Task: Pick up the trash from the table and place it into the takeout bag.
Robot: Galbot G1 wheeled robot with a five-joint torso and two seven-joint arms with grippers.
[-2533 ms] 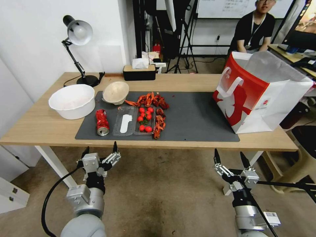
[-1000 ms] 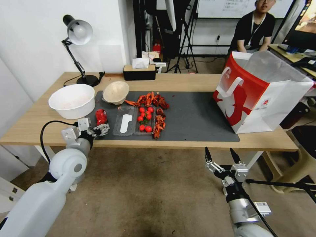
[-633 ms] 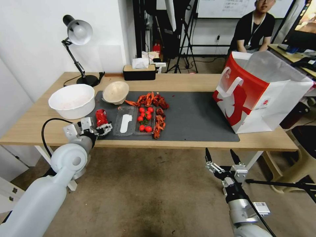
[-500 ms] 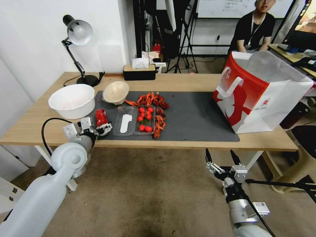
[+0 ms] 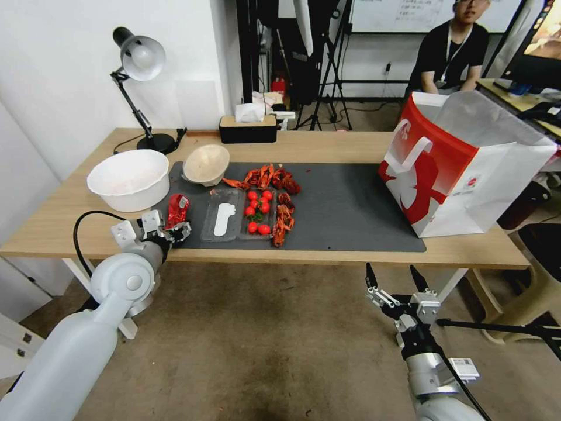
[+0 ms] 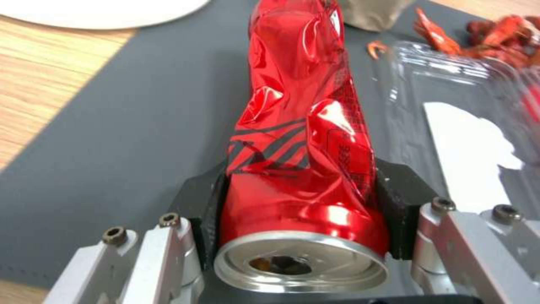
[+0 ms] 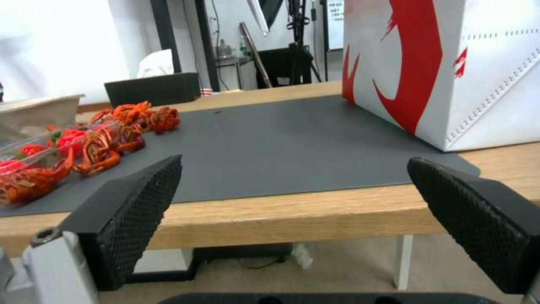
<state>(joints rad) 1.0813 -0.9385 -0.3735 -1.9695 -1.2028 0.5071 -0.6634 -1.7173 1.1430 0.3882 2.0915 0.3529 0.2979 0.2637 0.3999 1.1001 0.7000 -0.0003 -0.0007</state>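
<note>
The crushed red can is held by its silver end between the pads of my left gripper, which is shut on it at the front left corner of the dark mat. In the left wrist view the can juts out past the black fingers over the mat. A beige paper bowl lies tilted at the mat's back left. The takeout bag stands open at the table's right end. My right gripper hangs open in front of the table's front edge, facing the bag.
A big white bowl sits left of the mat. A clear plastic tray with cherry tomatoes lies beside the can, crayfish shells outside it on the mat. A desk lamp and a black tissue box stand at the back.
My left arm came forward and down to the can and shut on it. The can now stands tilted, its far end raised. The right gripper dropped slightly.
</note>
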